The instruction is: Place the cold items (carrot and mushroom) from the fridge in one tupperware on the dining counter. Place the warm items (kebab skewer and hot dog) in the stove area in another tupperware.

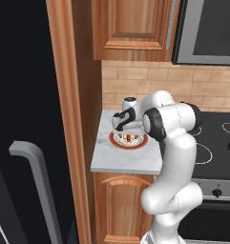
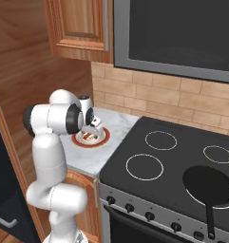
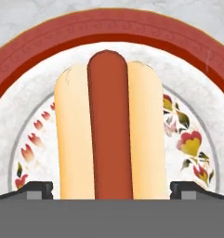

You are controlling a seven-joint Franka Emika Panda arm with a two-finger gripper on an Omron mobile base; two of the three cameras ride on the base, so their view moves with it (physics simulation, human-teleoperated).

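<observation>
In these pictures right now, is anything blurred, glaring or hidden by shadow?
Hand view: the hot dog and plate are sharp and evenly lit, no glare, and cut by the bottom edge. Left base view: the fridge front is nearly black, with little detail. Right base view: the arm hides part of the plate; the stove is flat and glare-free.

Warm wood cabinets everywhere here, a raised-panel wooden upper cabinet door [image 1: 133, 28] over a small white-grey marbled countertop [image 1: 111, 159], with an arched-panel wooden lower door [image 1: 119, 207] beneath. Tan brick-pattern tile backsplash [image 2: 182, 102] runs along the wall. Right beside the countertop sits a black glass-top stove [image 2: 154, 156] with white burner rings and dark knobs, a black frying pan [image 2: 208, 187] on it, and a dark grey-framed microwave [image 2: 182, 33] overhead
</observation>
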